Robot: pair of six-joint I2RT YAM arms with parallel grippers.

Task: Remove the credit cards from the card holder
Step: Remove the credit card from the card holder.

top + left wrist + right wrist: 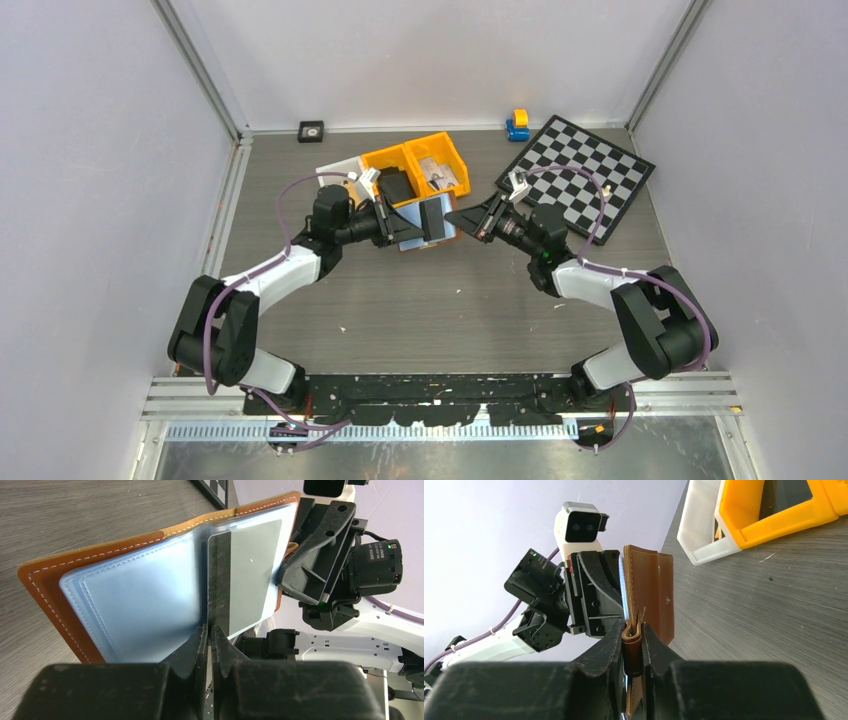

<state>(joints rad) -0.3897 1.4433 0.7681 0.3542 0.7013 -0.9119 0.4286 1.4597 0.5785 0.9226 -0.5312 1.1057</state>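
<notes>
A: Grey wood bench (450, 300), yellow bins (415, 165) at the back. Where is the holder (430, 222)?
B: Just before the bins, open and on edge, between both tools.
A: And the tools?
B: The right tool (633, 640) is clamped on the holder's brown strap (632, 650). The left tool (210, 640) is closed on the grey card (250, 570), among pale blue sleeves (145, 605).

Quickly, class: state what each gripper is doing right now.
Left gripper: closed, pinching the grey credit card by its edge.
Right gripper: closed on the card holder, gripping its strap.
</notes>
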